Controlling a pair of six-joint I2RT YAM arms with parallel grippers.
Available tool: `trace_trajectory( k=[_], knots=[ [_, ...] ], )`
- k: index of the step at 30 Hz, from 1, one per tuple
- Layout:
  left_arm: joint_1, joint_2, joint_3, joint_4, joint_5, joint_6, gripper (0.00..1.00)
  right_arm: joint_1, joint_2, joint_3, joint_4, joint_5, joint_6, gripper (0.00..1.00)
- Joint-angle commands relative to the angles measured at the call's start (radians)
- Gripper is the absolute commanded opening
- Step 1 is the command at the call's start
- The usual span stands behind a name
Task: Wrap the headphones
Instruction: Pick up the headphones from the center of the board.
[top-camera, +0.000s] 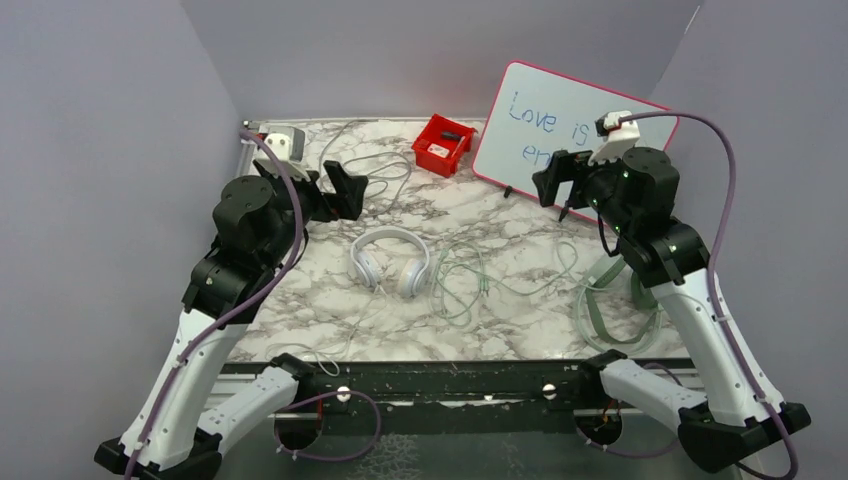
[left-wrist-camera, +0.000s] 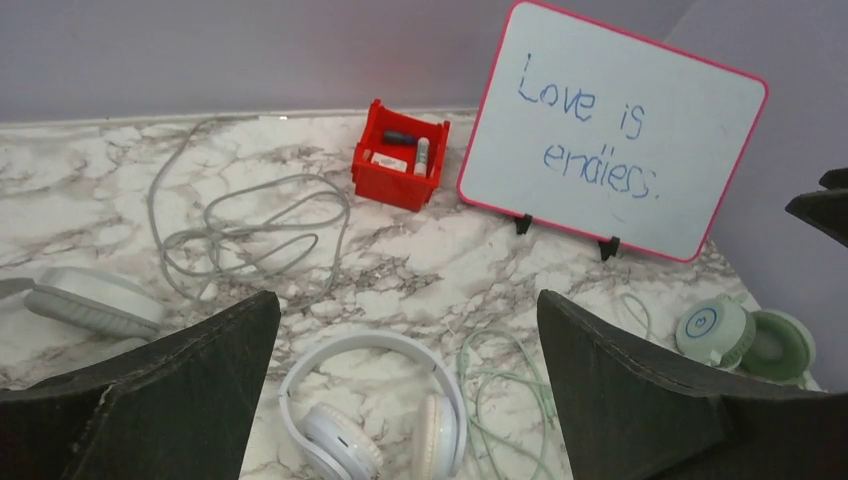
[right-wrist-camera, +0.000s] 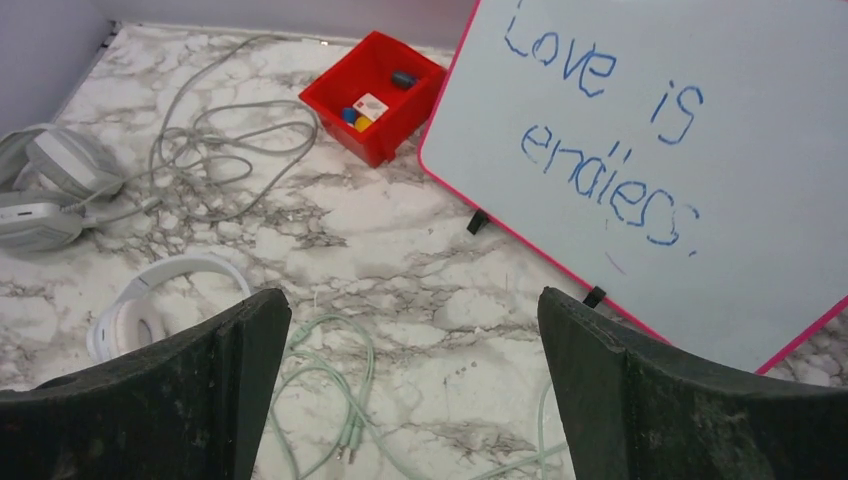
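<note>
My left end effector (top-camera: 325, 195) and right end effector (top-camera: 562, 185) hover open, empty, flanking the white padded over-ear headphones (top-camera: 390, 262). I'd pin the headband (top-camera: 390, 235), then coil its cable (top-camera: 360, 312) loosely.

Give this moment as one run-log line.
left gripper: open, empty | right gripper: open, empty | white headphones: on table, cable loose | wrapping: not started

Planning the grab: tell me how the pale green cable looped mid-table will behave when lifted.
The cable is thin and lies in loose, uneven loops, so it will probably sag limply. It looks light and may slide easily on the smooth marble table. It seems to run toward the green headphones, so pulling could drag them.
</note>
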Motion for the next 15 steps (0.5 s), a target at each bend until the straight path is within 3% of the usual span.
trace_trajectory(
  k=[1,9,15],
  knots=[
    [0.012,-0.017,-0.043,-0.034,0.074,-0.018,0.99,-0.025,0.034,-0.026,-0.035,-0.059,0.069,1.0],
    [0.019,-0.007,-0.09,-0.086,0.095,-0.002,0.99,-0.019,0.164,-0.093,0.055,-0.284,0.211,1.0],
    [0.02,0.0,-0.118,-0.1,0.092,0.002,0.99,0.169,0.343,-0.147,0.212,-0.385,0.389,1.0]
  ],
)
